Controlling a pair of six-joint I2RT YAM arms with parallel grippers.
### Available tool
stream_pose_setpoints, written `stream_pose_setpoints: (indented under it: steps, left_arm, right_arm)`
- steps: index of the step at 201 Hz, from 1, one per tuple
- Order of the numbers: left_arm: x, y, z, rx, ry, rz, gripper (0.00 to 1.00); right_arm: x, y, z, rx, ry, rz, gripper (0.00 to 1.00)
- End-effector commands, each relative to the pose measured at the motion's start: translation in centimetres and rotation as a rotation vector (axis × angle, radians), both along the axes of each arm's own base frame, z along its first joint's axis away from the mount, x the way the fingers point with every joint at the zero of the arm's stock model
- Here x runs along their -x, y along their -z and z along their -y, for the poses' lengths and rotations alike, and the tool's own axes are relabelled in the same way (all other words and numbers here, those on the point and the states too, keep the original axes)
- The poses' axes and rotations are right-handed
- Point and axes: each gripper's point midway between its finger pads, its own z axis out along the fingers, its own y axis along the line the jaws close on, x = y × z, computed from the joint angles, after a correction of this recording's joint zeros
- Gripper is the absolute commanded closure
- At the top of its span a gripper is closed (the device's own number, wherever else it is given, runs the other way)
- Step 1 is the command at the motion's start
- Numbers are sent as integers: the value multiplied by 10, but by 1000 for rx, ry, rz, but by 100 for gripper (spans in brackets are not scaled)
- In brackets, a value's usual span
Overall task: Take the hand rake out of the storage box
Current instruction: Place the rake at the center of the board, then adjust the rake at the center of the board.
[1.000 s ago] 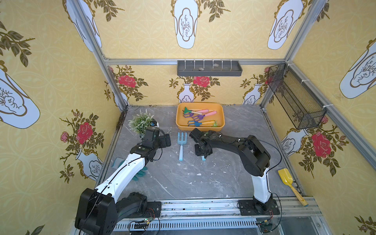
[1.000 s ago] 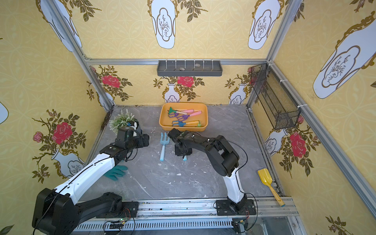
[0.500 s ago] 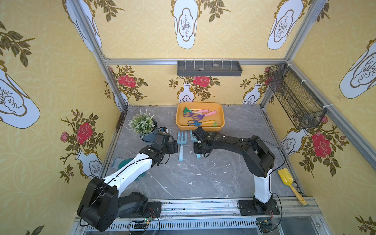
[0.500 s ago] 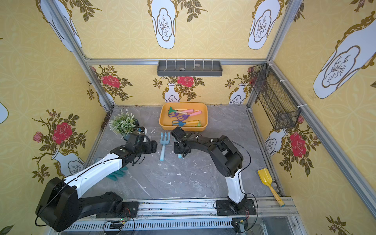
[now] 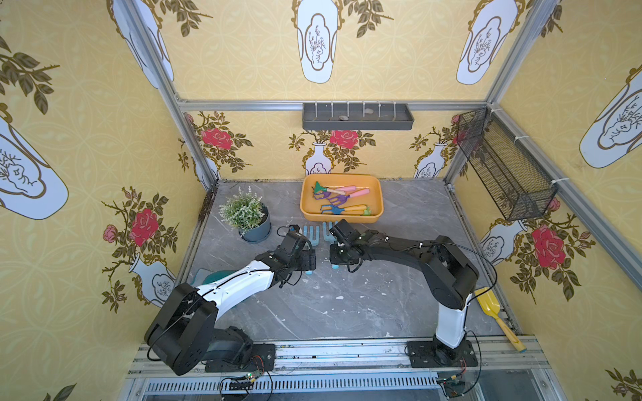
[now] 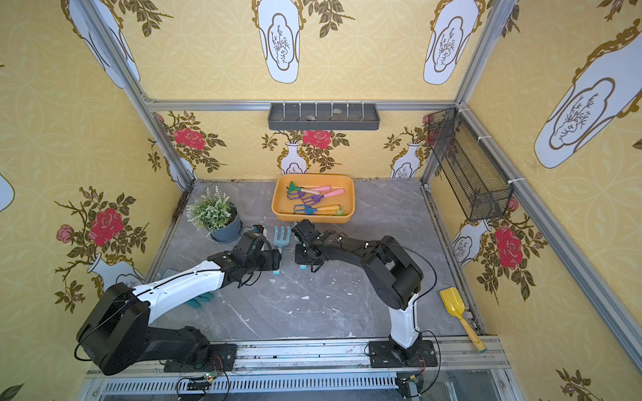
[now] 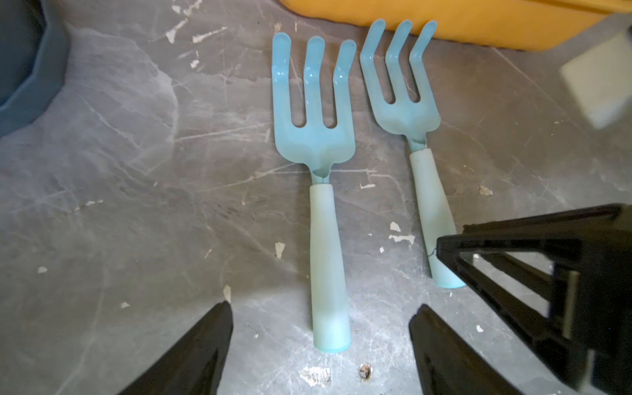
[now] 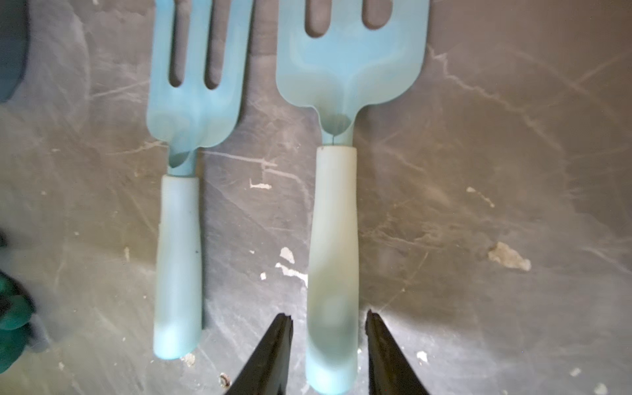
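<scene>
The light-blue hand rake [image 7: 400, 102], with bent tines, lies flat on the grey table in front of the orange storage box [image 5: 342, 219], its tines toward the box. Left of it lies a light-blue fork [image 7: 325, 239] with straighter tines. My right gripper [image 8: 328, 314] is open, and its fingers stand either side of the rake's handle [image 8: 333, 239] with small gaps. My left gripper [image 7: 323, 306] is wide open over the end of the fork's handle. Both grippers face each other in both top views, the left gripper [image 5: 310, 260] and the right gripper [image 5: 335, 256].
Several small coloured tools [image 5: 340, 199] lie in the storage box. A potted plant [image 5: 248, 215] stands at the back left and a teal glove [image 5: 215, 277] lies under the left arm. A yellow shovel [image 5: 490, 307] lies at the right edge. A mesh basket [image 5: 503, 173] and a grey tray [image 5: 357, 118] hang on the walls.
My left gripper has swung from beside the pot to the fork's handle end. My right gripper has shifted the rake a little closer to the fork, and its jaws now stand off the handle.
</scene>
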Motion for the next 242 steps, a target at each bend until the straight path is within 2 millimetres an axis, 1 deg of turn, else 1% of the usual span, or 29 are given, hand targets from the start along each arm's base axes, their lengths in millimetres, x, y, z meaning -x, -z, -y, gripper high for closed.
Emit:
stream_pose_setpoints:
  steps: [1, 22, 34, 45, 61, 64, 74, 78, 82, 90, 98, 102, 110, 118, 134, 141, 149, 154, 169, 195, 214, 242]
  left_arm:
    - [1, 9, 7, 5, -2, -18, 14]
    - [5, 21, 9, -2, 6, -53, 15]
    - [8, 26, 9, 1, 6, -66, 17]
    - [10, 30, 12, 15, 17, -74, 22]
    - [12, 37, 14, 15, 26, -97, 26]
    - [12, 39, 15, 12, 31, -102, 27]
    - [13, 43, 16, 9, 36, -114, 29]
    - [14, 44, 16, 7, 35, -119, 30]
    - [14, 45, 15, 5, 33, -122, 31]
    - [14, 48, 15, 2, 34, -126, 32]
    - [14, 50, 15, -1, 35, -130, 34]
    - [14, 51, 15, -2, 34, -132, 36]
    - [13, 54, 16, -8, 39, -137, 39]
    - [13, 56, 16, -17, 38, -145, 42]
    - [10, 58, 17, -24, 34, -145, 50]
    - [9, 57, 17, -22, 34, -141, 51]
    - [7, 56, 18, -24, 36, -132, 56]
    - [5, 56, 18, -27, 34, -128, 58]
    - [1, 57, 16, -48, 29, -122, 61]
    - [-5, 60, 16, -73, 34, -127, 61]
    - [-6, 63, 14, -78, 30, -132, 62]
    - [-10, 65, 9, -81, 22, -132, 65]
  right_arm:
    - [1, -17, -15, -102, -37, 18, 60]
    - [0, -20, -5, -99, -29, 24, 57]
    - [-4, -27, 5, -111, -9, 40, 56]
    - [-12, -34, 17, -109, 16, 69, 53]
    - [-23, -42, 35, -94, 43, 110, 46]
    - [-25, -41, 38, -85, 43, 114, 44]
    - [-30, -53, 41, -83, -10, 157, 32]
    - [-31, -60, 40, -88, -51, 177, 29]
    - [-33, -67, 40, -88, -83, 199, 21]
    - [-42, -84, 48, -64, -103, 269, 14]
    - [-49, -102, 51, -53, -139, 354, 0]
    - [-51, -111, 51, -50, -165, 394, 2]
    - [-58, -127, 53, -47, -199, 468, 3]
    - [-66, -138, 54, -39, -224, 524, 2]
    - [-88, -152, 61, -10, -221, 586, 2]
    - [-94, -154, 60, -7, -237, 596, 3]
    - [-102, -159, 60, -1, -249, 620, 3]
    - [-108, -160, 61, 3, -250, 630, 2]
    - [-123, -166, 63, 26, -259, 661, 3]
    - [-146, -170, 63, 36, -308, 711, 3]
    - [-161, -167, 66, 54, -339, 726, 3]
    - [-178, -167, 68, 56, -387, 761, 2]
